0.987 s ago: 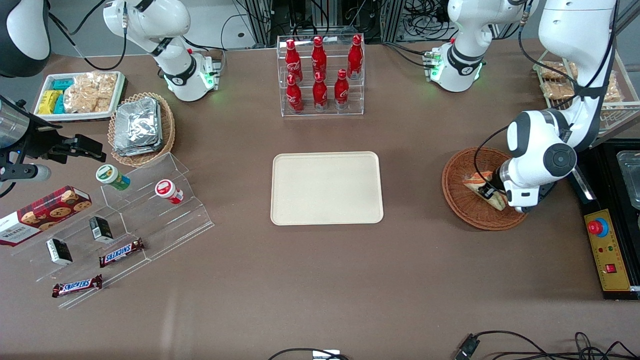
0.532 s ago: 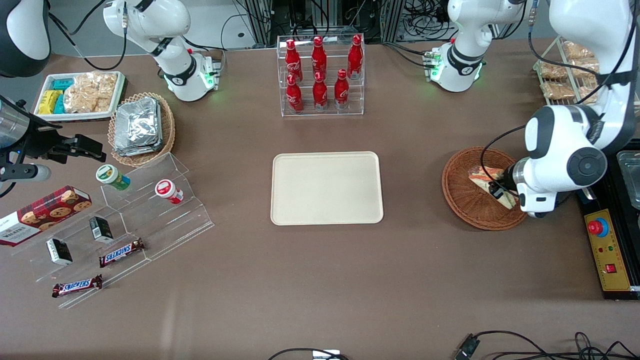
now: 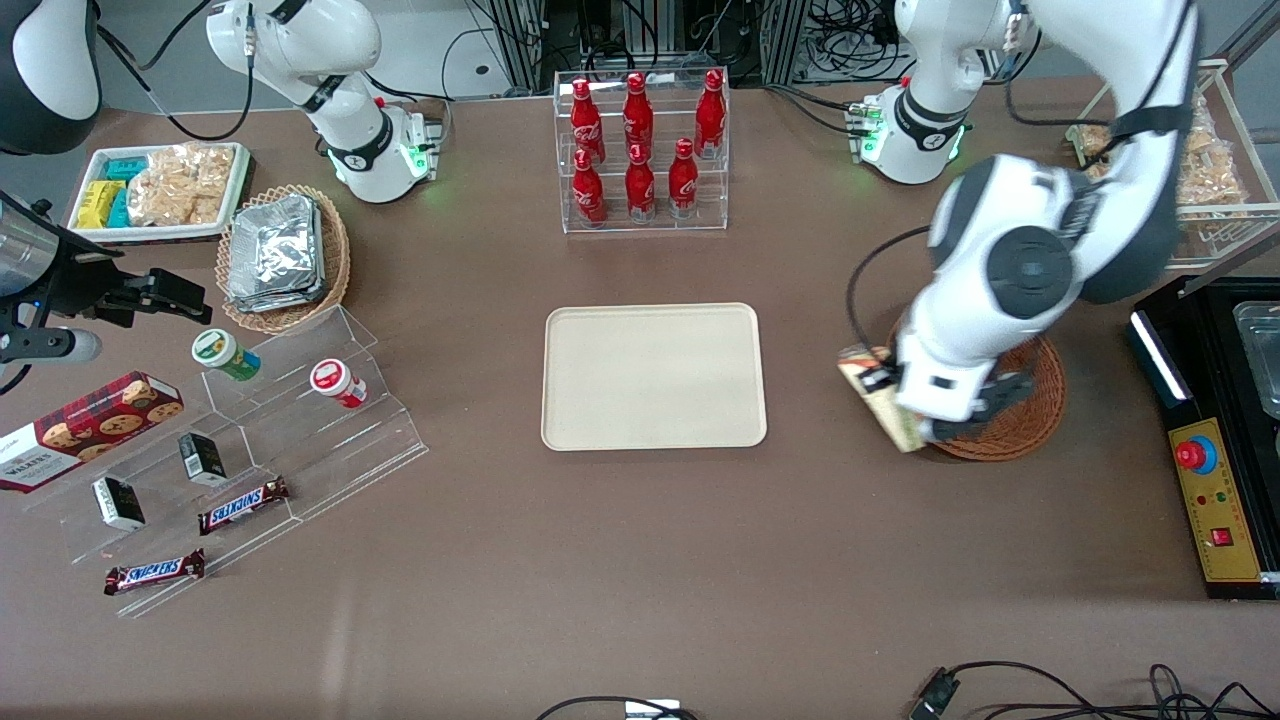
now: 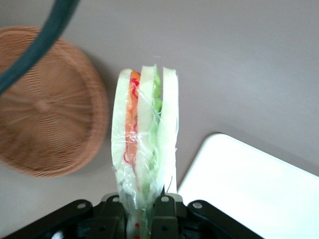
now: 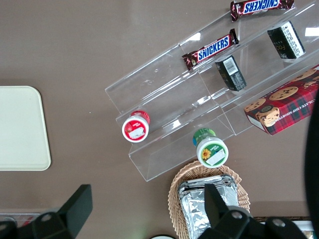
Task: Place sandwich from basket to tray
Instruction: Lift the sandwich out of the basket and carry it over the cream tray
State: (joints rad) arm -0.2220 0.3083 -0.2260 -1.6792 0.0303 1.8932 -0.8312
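The pincer (image 4: 144,206) was clamped on the sandwich (image 4: 144,149). It held the sandwich by one thin end, and the rest stuck out in front of it. The sandwich was up in the air, out of the basket (image 3: 1010,420). It hung just past the basket's rim, over the bare tabletop (image 3: 640,560), between the basket and the tray (image 3: 653,376). The basket looked empty.

The sandwich was a small wedge of pale bread. It had three slices, with orange and red filling in one gap and green in the other. Clear wrap covered it all and looked crinkly and shiny.

It was probably very light and soft. A hard squeeze could squash the bread flat. The wrap was likely slippery, so the sandwich might slide or tip if the arm moved fast. Pinching across the flat bread faces, as here, seemed best, because that kept the layers together. A hold nearer the middle would likely wobble less.
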